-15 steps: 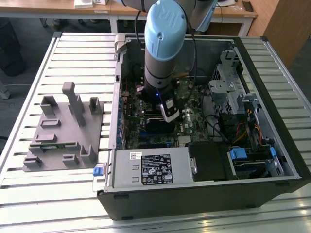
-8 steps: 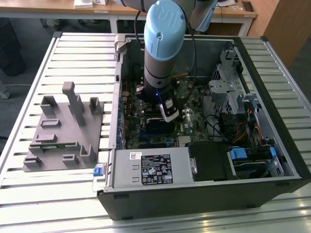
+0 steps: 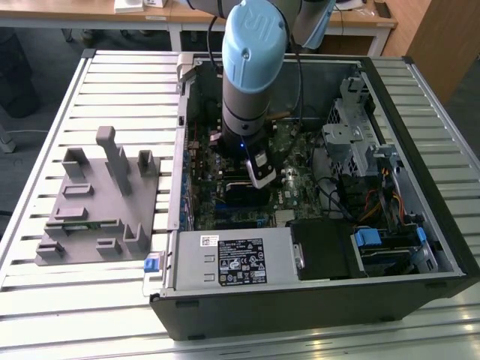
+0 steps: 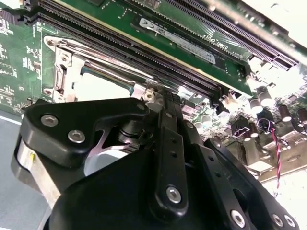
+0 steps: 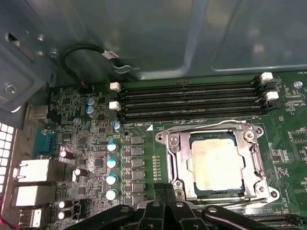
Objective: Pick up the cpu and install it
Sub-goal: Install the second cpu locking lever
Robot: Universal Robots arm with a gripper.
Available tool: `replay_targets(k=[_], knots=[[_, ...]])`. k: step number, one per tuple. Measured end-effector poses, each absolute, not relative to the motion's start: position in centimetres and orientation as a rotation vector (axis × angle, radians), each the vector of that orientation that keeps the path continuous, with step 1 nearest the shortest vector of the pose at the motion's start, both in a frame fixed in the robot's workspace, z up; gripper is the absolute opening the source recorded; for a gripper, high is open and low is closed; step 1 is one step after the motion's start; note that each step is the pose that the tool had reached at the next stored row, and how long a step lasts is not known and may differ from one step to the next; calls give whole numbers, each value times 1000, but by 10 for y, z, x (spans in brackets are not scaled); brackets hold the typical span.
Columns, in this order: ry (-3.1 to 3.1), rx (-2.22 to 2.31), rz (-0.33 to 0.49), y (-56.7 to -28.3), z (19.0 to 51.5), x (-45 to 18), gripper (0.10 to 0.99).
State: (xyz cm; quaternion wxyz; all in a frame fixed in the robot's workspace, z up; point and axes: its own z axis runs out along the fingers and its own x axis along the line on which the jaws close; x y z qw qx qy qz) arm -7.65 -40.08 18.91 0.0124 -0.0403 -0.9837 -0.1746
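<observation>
One cpu (image 5: 214, 165) seated in motherboard socket (image 5: 173, 158)

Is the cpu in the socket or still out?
In. In the first wrist view the cpu lies flat inside the socket frame on the motherboard.

Slatted metal table (image 3: 45, 300); wooden desks (image 3: 90, 19) behind; grey floor (image 3: 37, 82).

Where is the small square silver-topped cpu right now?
In the first wrist view, the cpu sits inside the metal socket frame on the green motherboard, just below the memory slots.
</observation>
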Motion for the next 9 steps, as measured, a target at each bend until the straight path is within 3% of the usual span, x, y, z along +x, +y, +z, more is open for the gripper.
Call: replay_targets(k=[9], knots=[[-3066, -126, -547, -401, 197, -76, 106]])
